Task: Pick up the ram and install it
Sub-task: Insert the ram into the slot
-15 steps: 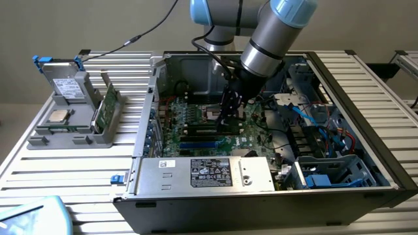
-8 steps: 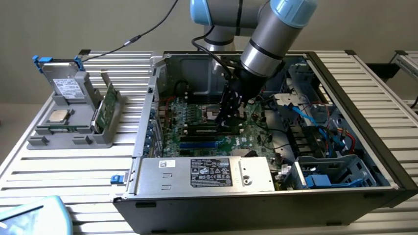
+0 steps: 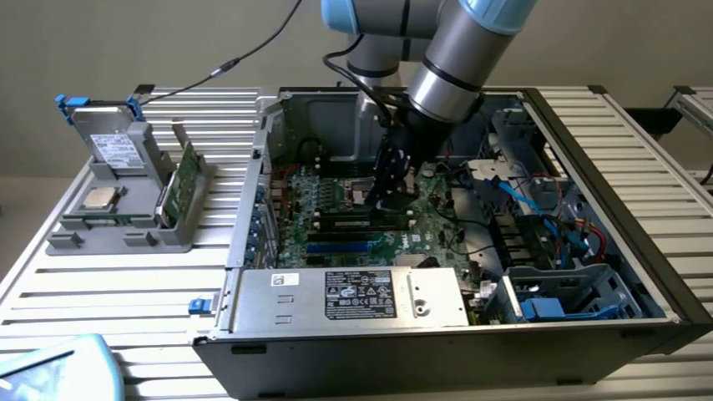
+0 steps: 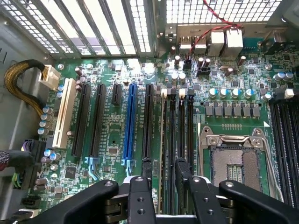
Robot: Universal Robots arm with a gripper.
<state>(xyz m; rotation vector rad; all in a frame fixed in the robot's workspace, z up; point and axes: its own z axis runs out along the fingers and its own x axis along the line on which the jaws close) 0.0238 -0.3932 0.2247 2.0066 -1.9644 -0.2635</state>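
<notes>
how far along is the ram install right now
Mostly done, it seems: the ram stands on edge in a slot of the motherboard, beside the empty processor socket. The gripper is open, one finger on each side of the stick, holding nothing. Whether the stick is fully seated cannot be told.

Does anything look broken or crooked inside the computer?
Nothing stands out. The ram sits straight in its slot on the motherboard, between the spread fingers of the gripper. The processor socket is empty, but it looks undamaged.
</notes>
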